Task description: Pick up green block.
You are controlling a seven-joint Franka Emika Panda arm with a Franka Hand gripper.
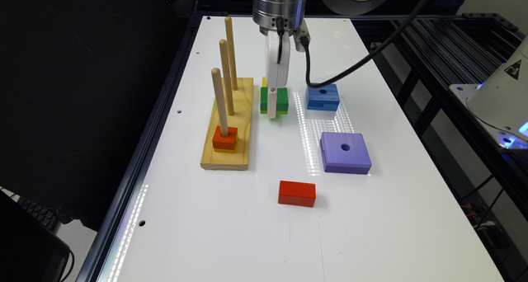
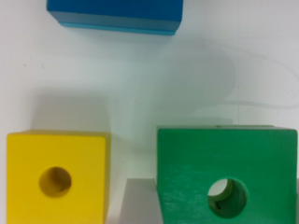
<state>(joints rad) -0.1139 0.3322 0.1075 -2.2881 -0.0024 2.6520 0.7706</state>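
- Exterior view: the gripper (image 1: 272,109) hangs straight down over the white table (image 1: 231,232), its white finger in front of the green block (image 1: 281,100). The block appears to sit between the fingers; its underside looks slightly above the table surface, though this is uncertain.
- The green block lies between the wooden peg base (image 1: 231,150) and the blue block (image 1: 322,96). A sliver of the yellow block (image 1: 264,82) shows just behind it.
- An orange block (image 1: 225,138) sits on the nearest peg. A purple block (image 1: 345,152) and a red brick (image 1: 296,193) lie nearer the camera, well apart.
- No readable writing; a triangular hazard label (image 1: 512,69) marks the white robot base at the exterior view's right.
- Wrist view: the green block (image 2: 233,172) sits close up beside the yellow block (image 2: 56,177), a gap between them. The blue block (image 2: 117,14) lies apart.
- A grey finger (image 2: 140,200) touches the green block's side; the gripper pinches the block.
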